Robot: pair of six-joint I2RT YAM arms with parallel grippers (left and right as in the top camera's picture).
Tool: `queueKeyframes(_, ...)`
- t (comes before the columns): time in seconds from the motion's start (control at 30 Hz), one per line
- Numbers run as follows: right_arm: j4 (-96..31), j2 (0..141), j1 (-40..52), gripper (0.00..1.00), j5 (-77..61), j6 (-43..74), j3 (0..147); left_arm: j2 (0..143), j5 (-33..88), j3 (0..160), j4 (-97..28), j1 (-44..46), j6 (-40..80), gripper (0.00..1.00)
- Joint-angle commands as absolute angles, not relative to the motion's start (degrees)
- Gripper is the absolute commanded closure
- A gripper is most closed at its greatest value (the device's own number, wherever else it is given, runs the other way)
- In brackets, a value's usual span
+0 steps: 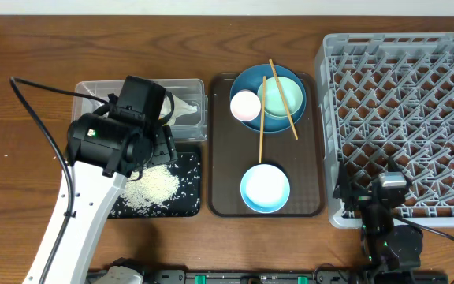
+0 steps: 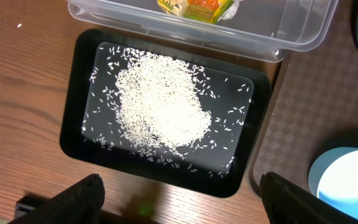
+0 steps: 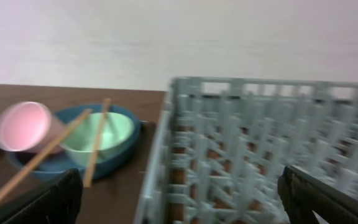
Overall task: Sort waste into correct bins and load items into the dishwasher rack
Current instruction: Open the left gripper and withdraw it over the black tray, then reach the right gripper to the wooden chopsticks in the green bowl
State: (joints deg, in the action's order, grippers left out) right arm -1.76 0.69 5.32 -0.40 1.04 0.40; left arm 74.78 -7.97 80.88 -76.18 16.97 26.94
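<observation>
White rice (image 2: 166,99) is in the black tray (image 2: 73,112), wrapper (image 2: 194,7) in the clear tub (image 2: 303,31), so your waste looks sorted. Left tool (image 2: 185,196) hangs wide and empty over the rice, right tool (image 3: 185,193) wide too. Dishes (image 1: 268,99) all sit on the brown tray (image 1: 223,173); rack (image 1: 400,110) is empty.

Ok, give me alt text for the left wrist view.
A black tray heaped with white rice sits on a wooden table, with a clear tub holding a wrapper beside it. The open left pincer frames the bottom edge.
</observation>
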Motion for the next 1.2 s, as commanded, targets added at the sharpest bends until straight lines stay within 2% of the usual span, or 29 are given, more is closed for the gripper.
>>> queueKeyframes(0.0,-2.57,0.56,4.95,0.01,-7.57,3.25,2.85,75.02,-9.06,80.47,-76.47,16.69,26.65,0.14)
queueKeyframes(0.27,-18.72,7.6,4.95,0.01,-8.03,6.83,19.25,75.02,-9.06,80.47,-76.47,16.67,26.65,0.1)
queueKeyframes(0.4,-25.8,18.2,4.95,0.01,-8.95,6.81,29.39,75.02,-9.06,80.47,-76.47,16.69,26.65,0.07)
queueKeyframes(0.67,-36.51,43.31,4.95,0.01,-22.39,10.28,50.68,75.02,-9.06,80.47,-76.47,16.69,26.65,0.06)
queueKeyframes(0.87,-31.57,54.06,5.32,0.01,-36.62,19.75,54.7,75.02,-9.06,80.47,-76.47,16.69,26.65,0.06)
queueKeyframes(1.0,-29.43,58.81,5.32,0.01,-38.94,30.33,54.68,75.02,-9.06,80.47,-76.47,16.67,26.65,0.06)
queueKeyframes(1.07,-29.34,60.9,5.32,0.01,-40.25,30.87,54.68,75.02,-9.06,80.47,-76.47,16.69,26.65,0.06)
queueKeyframes(1.1,-29.39,61.8,5.34,0.05,-40.6,30.85,54.68,75.02,-9.08,80.47,-76.47,16.69,26.65,0.06)
queueKeyframes(1.17,-29.8,63.7,6.0,0.2,-40.53,30.87,54.65,75.02,-9.06,80.47,-76.47,16.69,26.65,0.06)
